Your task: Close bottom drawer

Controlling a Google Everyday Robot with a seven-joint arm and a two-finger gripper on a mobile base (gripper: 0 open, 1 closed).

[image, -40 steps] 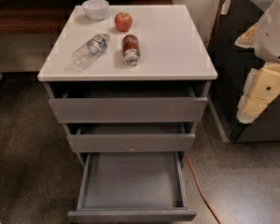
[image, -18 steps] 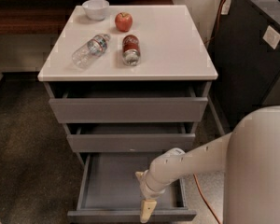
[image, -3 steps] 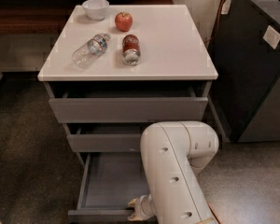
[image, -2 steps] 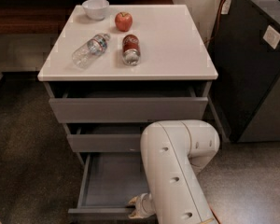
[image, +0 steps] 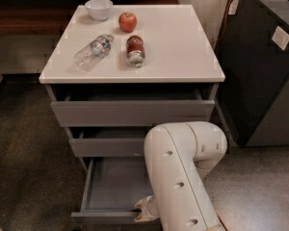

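At the foot of the cabinet, the bottom drawer (image: pixel 114 183) stands pulled well out towards the camera, its shallow grey box interior exposed and its plain front panel lying along the lower edge of the view. The gripper (image: pixel 143 211) sits low at the right part of that front panel, at or just over the drawer's front edge; whether it is wide or narrow cannot be told, since the arm covers most of it. The arm (image: pixel 183 177), a thick cream-coloured link, rises from the lower edge of the view, bends in a rounded elbow beside the cabinet's right side, and hides the right half of the open drawer. Above, the middle drawer (image: pixel 106 147) and the top drawer (image: pixel 132 112) each project slightly from the carcass. On the white cabinet top (image: pixel 183 47), a white bowl (image: pixel 99 7) stands at the rear left, a red apple (image: pixel 127 21) just to its right, a clear bottle (image: pixel 93 52) lies on its side near the left edge, and a red can (image: pixel 135 50) lies on its side near the centre. A dark unit (image: pixel 260 81) stands to the right of the cabinet.
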